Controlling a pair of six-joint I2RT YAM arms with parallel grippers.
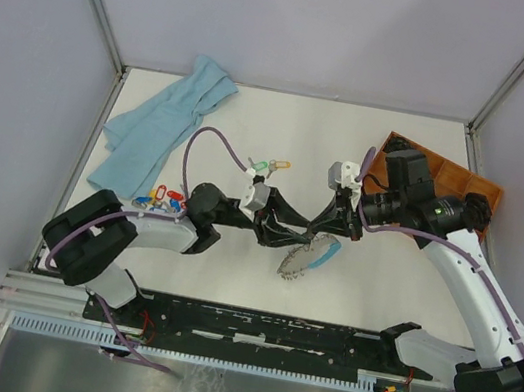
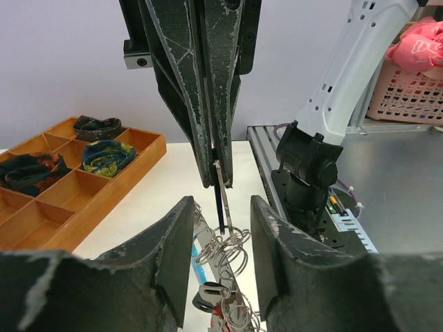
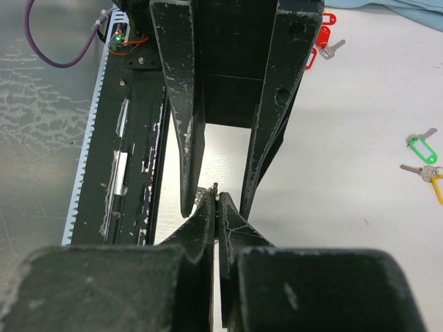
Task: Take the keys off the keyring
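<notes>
Counter [image 1: 256,114] surface is matte white from above, with a crumpled light-blue cloth [image 1: 162,128] at the far left and a compartmented wooden tray [image 1: 453,177] at the far right. Near the middle the keyring [image 1: 321,255] shows as a floppy bunch, its wire rings [image 1: 293,260] fanned like teeth and one curved stretch sheathed in light blue. The black, scuffed left claw [image 1: 304,234] and right claw [image 1: 331,229] meet tip to tip just above it. Loose tagged keys lie well apart from it: a green and yellow pair [image 1: 269,165] farther back, red and blue ones [image 1: 162,199] beside the left arm. From the left wrist, the left claw's two blunt fingers stand apart, with tangled wire rings of the keyring low between them. The right claw's long tapered fingers come down from above, pressed together on a thin flat silver strip that runs down into the rings; key or ring wire, I cannot tell. The tray's cells hold dark rolled fabric [image 2: 107,155]. From the right wrist, the right claw's fingers are together with a small metal tip showing at their ends, and the left claw's fingers straddle them, one on each side.
</notes>
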